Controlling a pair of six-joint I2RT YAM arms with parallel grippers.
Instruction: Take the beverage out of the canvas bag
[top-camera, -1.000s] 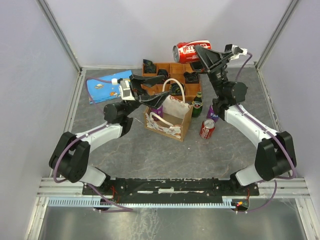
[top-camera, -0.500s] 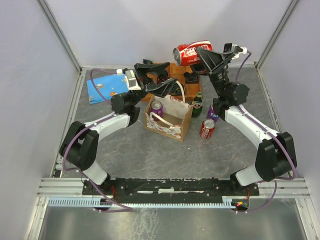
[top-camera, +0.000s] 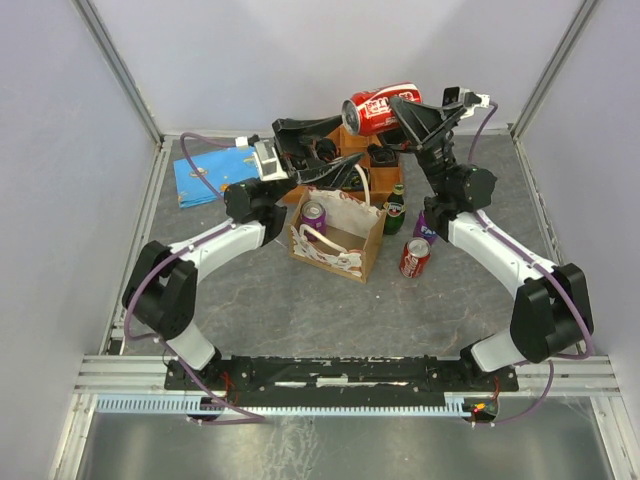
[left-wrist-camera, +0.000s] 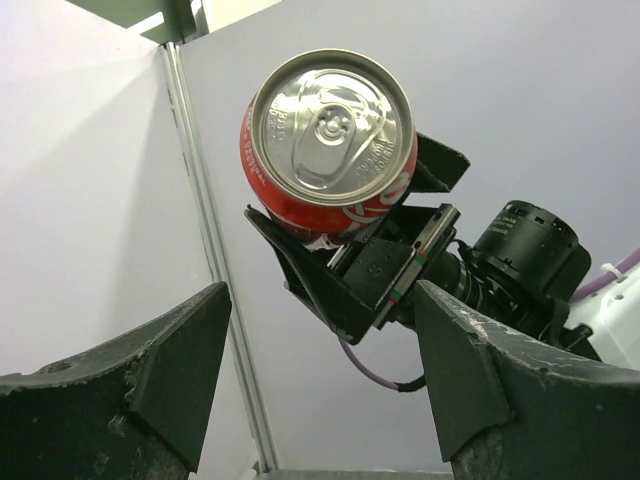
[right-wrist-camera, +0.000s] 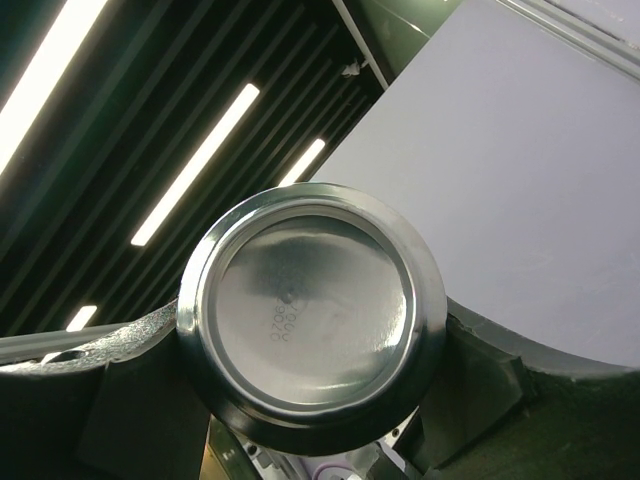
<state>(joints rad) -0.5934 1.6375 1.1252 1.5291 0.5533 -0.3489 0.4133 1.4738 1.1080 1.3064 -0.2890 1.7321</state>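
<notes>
The cream canvas bag (top-camera: 340, 243) stands at the table's middle with a purple can (top-camera: 314, 215) upright inside it. My right gripper (top-camera: 396, 106) is shut on a red soda can (top-camera: 368, 108) and holds it on its side, high above the orange tray. In the right wrist view the can's silver bottom (right-wrist-camera: 310, 315) fills the space between the fingers. My left gripper (top-camera: 345, 142) is open and empty, raised above the bag's back left and pointing at the held can. In the left wrist view the can's top (left-wrist-camera: 330, 125) sits above my spread fingers (left-wrist-camera: 140, 385).
The orange wooden compartment tray (top-camera: 352, 137) with dark items stands behind the bag. A green bottle (top-camera: 397, 208), a purple can (top-camera: 425, 229) and a second red can (top-camera: 414, 257) stand right of the bag. A blue packet (top-camera: 205, 179) lies at the back left.
My left gripper has lifted from just above the bag and swung back and up towards the held red can, still open. The right gripper has barely moved with its can.
</notes>
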